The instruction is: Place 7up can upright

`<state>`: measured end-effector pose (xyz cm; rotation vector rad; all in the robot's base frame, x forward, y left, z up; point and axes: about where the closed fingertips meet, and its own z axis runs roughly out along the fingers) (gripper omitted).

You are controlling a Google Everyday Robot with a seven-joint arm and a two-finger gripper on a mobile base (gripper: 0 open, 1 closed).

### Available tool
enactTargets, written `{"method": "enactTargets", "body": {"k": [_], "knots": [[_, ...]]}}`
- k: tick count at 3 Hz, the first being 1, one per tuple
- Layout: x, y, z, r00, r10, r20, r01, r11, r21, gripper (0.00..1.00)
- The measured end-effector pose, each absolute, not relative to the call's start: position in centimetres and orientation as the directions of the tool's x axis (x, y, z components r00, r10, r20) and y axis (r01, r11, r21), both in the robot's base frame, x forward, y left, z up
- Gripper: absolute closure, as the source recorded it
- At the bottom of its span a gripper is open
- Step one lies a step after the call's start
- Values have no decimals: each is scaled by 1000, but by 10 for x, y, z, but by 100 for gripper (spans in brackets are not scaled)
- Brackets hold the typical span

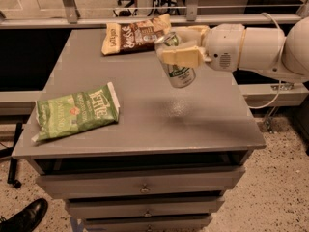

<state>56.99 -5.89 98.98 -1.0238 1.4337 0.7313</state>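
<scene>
The 7up can [179, 74], silver and green, hangs in the air over the right middle of the grey table [145, 124], tilted a little with its shiny top towards the back left. My gripper [177, 47] comes in from the right on a white arm and is shut on the can's upper half, one tan finger [179, 57] across its front. The can's lower end is well above the table top and casts a shadow below it.
A green chip bag [75, 112] lies at the table's front left. A brown chip bag [135, 34] lies at the back, just behind the gripper. Drawers [145, 187] sit under the table. A black shoe [21, 218] is on the floor at lower left.
</scene>
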Motion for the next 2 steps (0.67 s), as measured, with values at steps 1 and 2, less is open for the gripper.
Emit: {"method": "enactTargets", "body": {"k": [1, 2], "knots": [[578, -56, 990, 133, -100, -986, -900, 405, -163, 100], [582, -53, 987, 198, -37, -980, -900, 389, -196, 100]]}}
